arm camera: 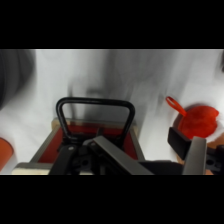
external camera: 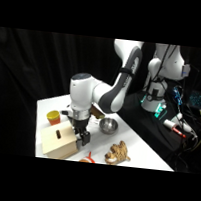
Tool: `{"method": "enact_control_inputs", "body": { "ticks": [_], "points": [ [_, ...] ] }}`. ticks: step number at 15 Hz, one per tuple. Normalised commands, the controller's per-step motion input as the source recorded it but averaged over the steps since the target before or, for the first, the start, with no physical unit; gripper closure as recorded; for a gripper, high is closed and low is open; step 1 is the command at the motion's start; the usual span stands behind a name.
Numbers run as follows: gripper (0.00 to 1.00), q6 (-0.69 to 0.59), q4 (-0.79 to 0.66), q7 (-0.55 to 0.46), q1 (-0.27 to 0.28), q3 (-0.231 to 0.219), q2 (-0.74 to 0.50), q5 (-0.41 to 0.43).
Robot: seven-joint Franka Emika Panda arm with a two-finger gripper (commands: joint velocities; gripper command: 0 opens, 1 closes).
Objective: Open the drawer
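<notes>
The pale wooden box (external camera: 58, 141) sits at the worktop's (external camera: 143, 151) front left, its drawer (arm camera: 92, 145) shut, red on the front. The end effector (external camera: 82, 139) hangs at the box's right end, fingers (arm camera: 196, 155) spread apart, one over the wire handle (arm camera: 95, 107), the other off to its side. Further right: a metal bowl (external camera: 107, 125) and a plush tiger (external camera: 117, 152).

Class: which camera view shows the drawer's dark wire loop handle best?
The wrist view: the dark wire loop handle fills the middle, standing out from the drawer's red front. In the side view, the gripper hides it at the pale wooden box.
</notes>
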Motion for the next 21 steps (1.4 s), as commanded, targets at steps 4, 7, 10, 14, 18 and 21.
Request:
{"method": "enact_control_inputs", "body": {
  "ticks": [4, 7, 10, 14, 18, 21],
  "points": [
    [0.00, 0.21, 0.15, -0.20, -0.147, 0.152, 0.21, 0.127],
    [0.00, 0.23, 0.13, -0.21, -0.142, 0.155, 0.22, 0.139],
    [0.00, 0.21, 0.12, -0.20, -0.136, 0.146, 0.18, 0.133],
    [0.00, 0.17, 0.04, -0.17, -0.114, 0.114, 0.06, 0.112],
    [0.00, 0.17, -0.15, -0.11, -0.104, 0.067, -0.11, 0.114],
    [0.00, 0.22, -0.22, -0.12, -0.181, 0.125, -0.11, 0.176]
  ]
}}
